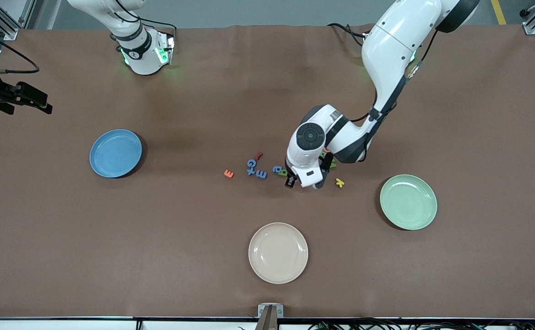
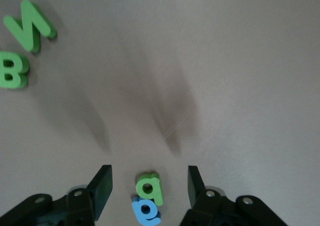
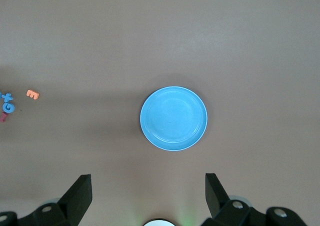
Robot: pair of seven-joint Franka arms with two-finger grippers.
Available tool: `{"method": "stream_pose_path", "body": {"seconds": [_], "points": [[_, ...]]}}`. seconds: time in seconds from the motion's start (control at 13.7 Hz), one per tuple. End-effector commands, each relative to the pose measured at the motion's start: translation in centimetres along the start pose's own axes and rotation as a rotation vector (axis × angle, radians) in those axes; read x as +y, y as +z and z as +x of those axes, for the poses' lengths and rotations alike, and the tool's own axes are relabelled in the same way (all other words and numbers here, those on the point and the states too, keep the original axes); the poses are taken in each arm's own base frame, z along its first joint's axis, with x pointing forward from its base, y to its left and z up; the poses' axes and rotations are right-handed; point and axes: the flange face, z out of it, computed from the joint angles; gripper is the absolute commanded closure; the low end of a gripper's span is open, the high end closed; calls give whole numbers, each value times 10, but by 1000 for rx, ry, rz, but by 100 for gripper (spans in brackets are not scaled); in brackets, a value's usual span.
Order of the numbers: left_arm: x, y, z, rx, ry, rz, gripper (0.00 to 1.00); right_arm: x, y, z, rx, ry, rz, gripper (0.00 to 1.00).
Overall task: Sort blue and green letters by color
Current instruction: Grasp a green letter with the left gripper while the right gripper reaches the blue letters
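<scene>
My left gripper (image 1: 291, 180) hangs low over the cluster of letters mid-table, open and empty. In the left wrist view (image 2: 149, 173) a green letter q (image 2: 149, 186) touching a blue letter (image 2: 146, 211) lies on the table between its open fingers; the front view shows the green q (image 1: 284, 173) and the blue one (image 1: 277, 169). Three more blue letters (image 1: 251, 163) (image 1: 250, 172) (image 1: 261, 174) lie toward the right arm's end. A green N (image 2: 31, 26) and a green B (image 2: 12, 72) lie under the left wrist (image 1: 330, 162). My right gripper (image 3: 148, 186) is open and empty, high over the blue plate (image 3: 173, 118).
The blue plate (image 1: 115, 152) sits toward the right arm's end, a green plate (image 1: 408, 201) toward the left arm's end, and a beige plate (image 1: 278, 252) nearest the camera. An orange E (image 1: 228, 173), a red letter (image 1: 259, 156) and a yellow letter (image 1: 339, 183) lie among the cluster.
</scene>
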Motion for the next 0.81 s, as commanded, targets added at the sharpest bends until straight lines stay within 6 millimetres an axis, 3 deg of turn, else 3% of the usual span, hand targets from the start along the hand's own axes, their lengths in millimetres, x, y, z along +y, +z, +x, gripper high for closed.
{"method": "stream_pose_path", "body": {"seconds": [0.0, 0.15, 0.51, 0.73], "points": [[2, 4, -9, 15, 1, -11, 33, 6, 20, 27, -5, 14, 7, 0], [0, 14, -12, 16, 7, -14, 36, 4, 44, 47, -21, 9, 4, 0], [3, 19, -13, 2, 7, -40, 40, 5, 67, 73, 4, 5, -15, 0], [-1, 27, -18, 3, 15, -30, 43, -4, 100, 92, -23, 8, -4, 0]]}}
